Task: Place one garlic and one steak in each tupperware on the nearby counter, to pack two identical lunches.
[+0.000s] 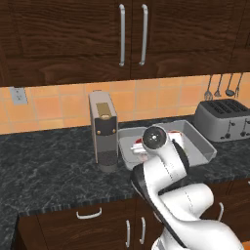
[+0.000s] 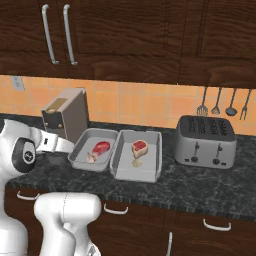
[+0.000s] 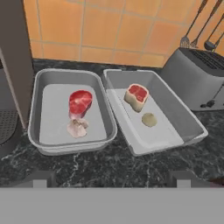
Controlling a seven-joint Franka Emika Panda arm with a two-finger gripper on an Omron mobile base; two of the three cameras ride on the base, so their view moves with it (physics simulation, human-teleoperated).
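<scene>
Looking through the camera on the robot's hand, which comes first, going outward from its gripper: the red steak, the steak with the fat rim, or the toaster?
1. The red steak, in the left tupperware, nearest the open gripper.
2. The fat-rimmed steak, in the right tupperware, a little farther.
3. The toaster, far right on the counter, farthest.

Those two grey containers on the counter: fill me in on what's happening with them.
Both lunches look packed. The left tupperware holds a deep red steak and a garlic; the right tupperware holds a fat-rimmed steak and a garlic. The gripper is open, holding nothing, facing them from the front of the counter.
</scene>
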